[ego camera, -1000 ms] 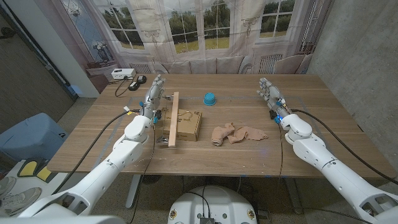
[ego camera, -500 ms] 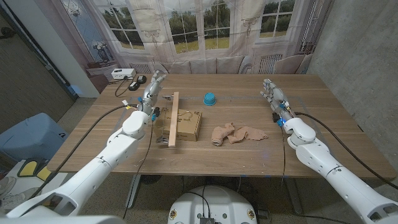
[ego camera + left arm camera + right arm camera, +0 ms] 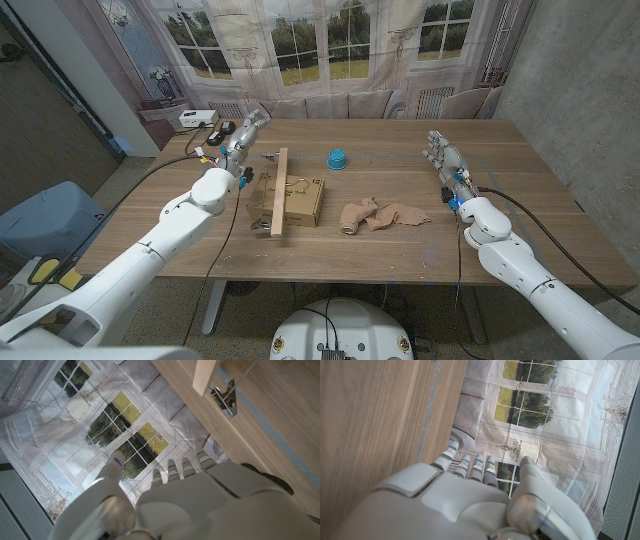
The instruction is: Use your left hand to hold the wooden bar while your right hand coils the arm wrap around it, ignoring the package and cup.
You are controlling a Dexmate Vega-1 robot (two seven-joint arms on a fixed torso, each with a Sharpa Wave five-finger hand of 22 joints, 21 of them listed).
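The wooden bar (image 3: 278, 192) lies lengthwise over the left end of the cardboard package (image 3: 300, 201), near the table's middle. Its far end (image 3: 207, 372) also appears in the left wrist view. The beige arm wrap (image 3: 382, 214) lies crumpled on the table to the right of the package. My left hand (image 3: 246, 134) hovers behind and left of the bar's far end, fingers apart, holding nothing. My right hand (image 3: 443, 156) stands well to the right of the wrap, fingers straight and empty. Both hands (image 3: 190, 495) (image 3: 470, 495) show their palms to their wrist cameras.
A blue cup (image 3: 338, 157) stands upside down behind the package. A small metal clip (image 3: 225, 399) lies beside the bar's far end. A white box (image 3: 196, 118) and black items with cables sit at the table's far left corner.
My left hand has lifted and turned a little, staying near the bar's far end. My right hand has shifted slightly right and nearer. Bar, wrap, package and cup have not moved.
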